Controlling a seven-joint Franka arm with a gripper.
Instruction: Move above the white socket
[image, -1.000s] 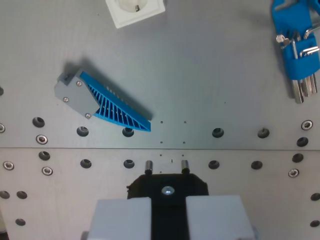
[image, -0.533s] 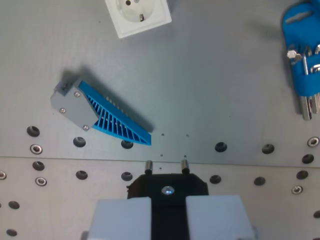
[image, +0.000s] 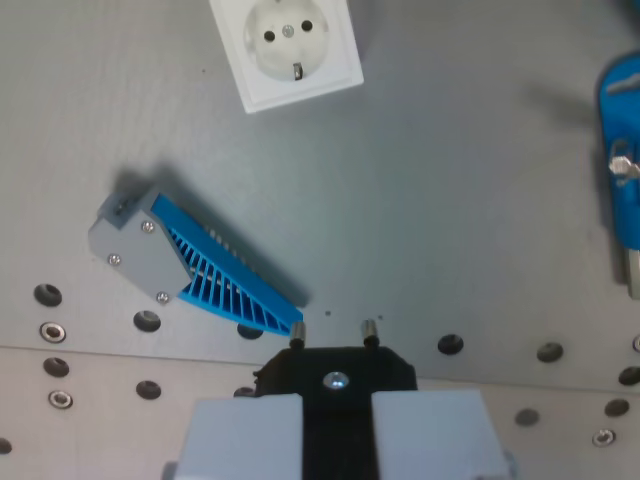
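Observation:
The white socket (image: 288, 45) lies flat on the grey metal plate at the top of the wrist view, left of centre, its top edge cut off by the frame. My gripper (image: 336, 432) is at the bottom centre, its two light grey fingers (image: 245, 438) shut on a black plug (image: 335, 375). The plug's two metal pins (image: 368, 328) point toward the top of the view. The socket is well above the plug in the picture and slightly to the wrist view's left.
A blue ribbed part with a grey end cap (image: 185, 265) lies between the plug and the socket, on the wrist view's left. A blue hex key holder (image: 625, 170) is at the right edge. Rows of bolt holes (image: 450, 344) cross the lower plate.
The camera has moved toward the socket: the whole scene has slid down and spread outward, and more of the socket shows. The plug stays fixed in the fingers.

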